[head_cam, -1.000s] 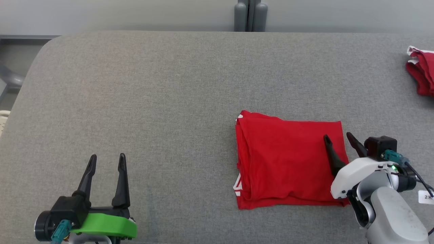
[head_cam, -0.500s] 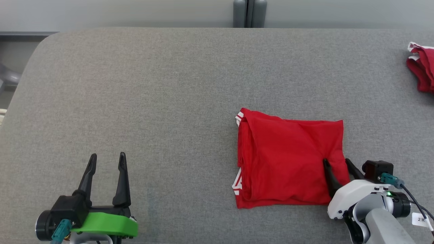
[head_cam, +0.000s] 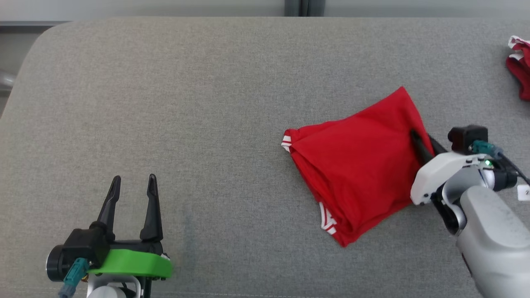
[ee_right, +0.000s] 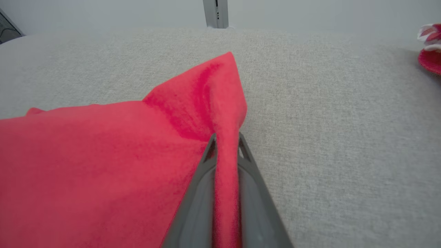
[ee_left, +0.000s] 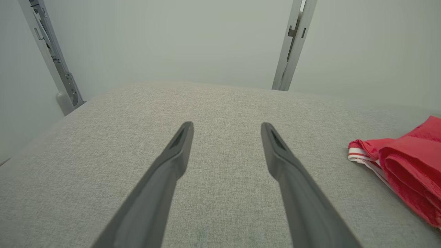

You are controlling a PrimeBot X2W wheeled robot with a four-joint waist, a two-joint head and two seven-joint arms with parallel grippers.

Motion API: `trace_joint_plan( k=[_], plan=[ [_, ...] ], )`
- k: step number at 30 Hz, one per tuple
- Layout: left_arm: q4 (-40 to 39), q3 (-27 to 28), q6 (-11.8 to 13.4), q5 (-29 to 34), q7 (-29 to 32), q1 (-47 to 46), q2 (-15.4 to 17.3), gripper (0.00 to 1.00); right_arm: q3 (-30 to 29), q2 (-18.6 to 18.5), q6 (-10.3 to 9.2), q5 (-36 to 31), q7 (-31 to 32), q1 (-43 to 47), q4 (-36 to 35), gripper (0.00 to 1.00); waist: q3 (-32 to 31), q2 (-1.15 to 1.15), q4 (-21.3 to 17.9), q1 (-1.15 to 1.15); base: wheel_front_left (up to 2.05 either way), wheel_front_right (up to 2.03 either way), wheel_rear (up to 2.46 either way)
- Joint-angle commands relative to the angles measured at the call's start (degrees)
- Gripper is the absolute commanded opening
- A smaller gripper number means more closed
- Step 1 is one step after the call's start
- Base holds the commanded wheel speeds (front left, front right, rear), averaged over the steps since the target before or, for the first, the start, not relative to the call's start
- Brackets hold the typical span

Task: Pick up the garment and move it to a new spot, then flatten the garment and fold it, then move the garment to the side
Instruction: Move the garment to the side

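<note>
Gripping: we see the right gripper (head_cam: 420, 136) clamped on the right-hand edge of the red garment (head_cam: 360, 165), at the right of the head view.
Right fingers: narrow, with a ridge of red cloth pinched between them; in the right wrist view the right gripper (ee_right: 226, 139) has the cloth running down the gap between its two fingers (ee_right: 196, 206).
Garment place: we find it right of centre in the head view, lying on the grey surface (head_cam: 186, 103), folded and set askew, with one corner pointing to the upper right and another to the lower middle.
Garment form: red cloth in several layers, with white striped trim at its left corner and along its lower left edge.
Raised corner: in the right wrist view the red garment (ee_right: 103, 165) fills the lower left, and a peak of it stands up just above the fingertips.
Left gripper: we see the left gripper (head_cam: 134, 178) at the lower left of the head view, fingers wide apart and holding nothing, well apart from the garment.
Left wrist view: the left gripper (ee_left: 227, 125) is spread over bare surface, with the red garment (ee_left: 413, 162) at the right edge.
Other cloth: a second red and white bundle (head_cam: 521, 68) lies at the upper right edge of the head view, well apart from the held garment.
</note>
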Motion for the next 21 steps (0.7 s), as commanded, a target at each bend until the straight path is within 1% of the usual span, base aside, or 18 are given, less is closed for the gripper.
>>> trace_joint_plan(
  k=[1,5,8,13,15,16,21],
  plan=[
    [-0.47,-0.19,0.32,-0.14,-0.16,-1.50,0.03,1.00,0.77,-1.88,-0.11,0.37,0.57,-2.26,-0.75,0.00,2.41,0.00,-0.84,0.00,0.00,0.00,0.00],
    [-0.94,-1.16,0.42,0.04,-0.16,-3.20,0.03,1.00,3.91,-7.25,-0.12,1.43,2.87,-7.67,-2.95,0.00,6.61,0.00,-2.63,0.00,0.00,0.00,0.00],
    [-1.49,-1.55,0.46,0.69,-0.16,-5.07,0.04,1.00,5.54,-12.40,-0.12,2.71,4.58,-11.85,-5.16,0.00,10.38,0.00,-4.60,0.00,0.00,0.00,0.00],
    [-2.18,-1.51,0.14,2.26,-0.16,-7.98,0.12,1.00,6.22,-20.33,-0.12,5.65,6.78,-16.99,-8.80,0.00,15.44,0.00,-8.39,0.00,0.00,0.00,0.00],
    [-2.24,-1.48,-0.03,3.04,-0.16,-9.23,0.46,1.00,6.09,-23.24,-0.12,6.56,7.58,-18.97,-9.90,0.00,16.96,0.00,-9.78,0.00,0.00,0.00,0.00],
    [-2.52,-1.36,-0.18,3.68,-0.16,-10.19,0.81,1.00,5.90,-25.26,-0.12,7.84,8.39,-20.95,-10.53,0.00,18.27,0.00,-11.06,0.00,0.00,0.00,0.00],
    [-3.31,-2.17,-0.46,4.58,-0.16,-12.32,1.07,1.00,4.37,-29.70,-0.12,10.60,9.81,-26.34,-9.70,0.00,20.48,0.00,-12.79,0.00,0.00,0.00,0.00]
  ],
)
